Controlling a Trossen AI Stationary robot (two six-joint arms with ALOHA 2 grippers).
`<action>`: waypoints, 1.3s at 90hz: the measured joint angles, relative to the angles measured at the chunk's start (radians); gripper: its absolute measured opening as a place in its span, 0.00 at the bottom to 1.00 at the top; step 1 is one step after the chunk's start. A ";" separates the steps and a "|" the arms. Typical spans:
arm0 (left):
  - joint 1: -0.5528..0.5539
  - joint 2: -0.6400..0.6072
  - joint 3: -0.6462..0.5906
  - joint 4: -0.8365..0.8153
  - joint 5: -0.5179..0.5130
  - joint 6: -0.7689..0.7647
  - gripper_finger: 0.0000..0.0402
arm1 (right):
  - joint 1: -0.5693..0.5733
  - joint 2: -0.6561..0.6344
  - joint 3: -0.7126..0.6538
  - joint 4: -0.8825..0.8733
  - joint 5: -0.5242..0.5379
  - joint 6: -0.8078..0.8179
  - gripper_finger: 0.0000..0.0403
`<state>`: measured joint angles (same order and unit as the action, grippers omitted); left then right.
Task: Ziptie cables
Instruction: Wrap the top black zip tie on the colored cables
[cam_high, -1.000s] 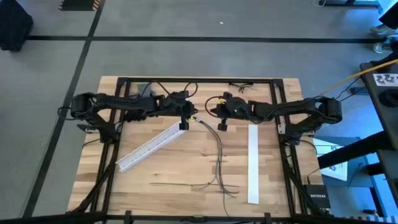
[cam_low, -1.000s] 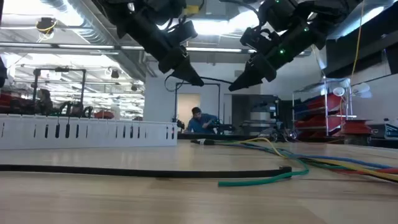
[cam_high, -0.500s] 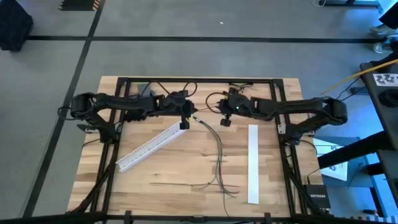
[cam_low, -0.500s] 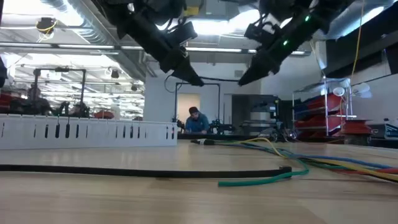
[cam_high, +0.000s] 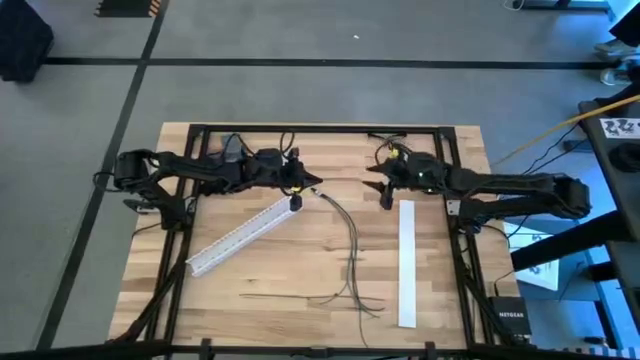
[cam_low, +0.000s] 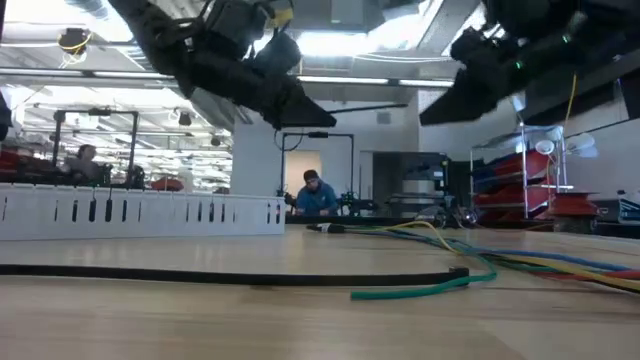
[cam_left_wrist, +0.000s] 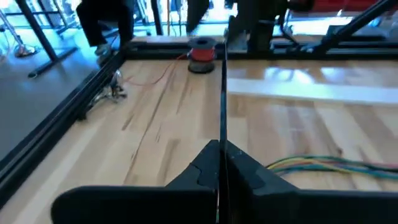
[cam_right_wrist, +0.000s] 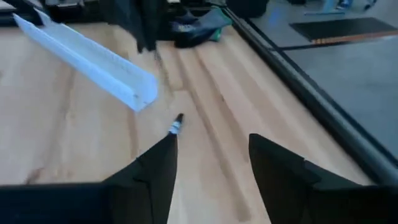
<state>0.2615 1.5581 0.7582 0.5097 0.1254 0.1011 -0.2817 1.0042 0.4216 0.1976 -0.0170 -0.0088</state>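
The pale wooden worktop (cam_high: 290, 255) carries two long white strips, a slotted one lying slantwise on my left (cam_high: 243, 234) and a plain one straight on my right (cam_high: 406, 262), and the thin coloured cables (cam_high: 352, 262) trail down the middle between them, fanning out at the near end. My left claw (cam_high: 296, 193) hovers at the slanted strip's upper end, pressed closed on a thin dark strand (cam_left_wrist: 222, 112). My right claw (cam_high: 385, 194) hangs just above the straight strip's top, fingers spread, holding nothing.

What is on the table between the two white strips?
The cables lie there, seen in the high view, between the slanted white strip and the straight white strip.
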 joint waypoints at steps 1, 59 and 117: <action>0.000 0.000 0.000 0.005 0.002 -0.007 0.00 | 0.000 0.004 -0.009 0.025 -0.003 0.008 0.48; -0.038 0.000 0.000 0.208 0.015 -0.120 0.00 | 0.001 0.387 -0.018 0.760 -0.206 0.113 0.48; -0.039 0.000 0.000 0.225 -0.008 -0.146 0.00 | 0.000 0.403 0.093 0.772 -0.248 0.005 0.43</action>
<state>0.2227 1.5585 0.7586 0.7347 0.1173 -0.0452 -0.2813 1.4075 0.5144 0.9692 -0.2653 -0.0043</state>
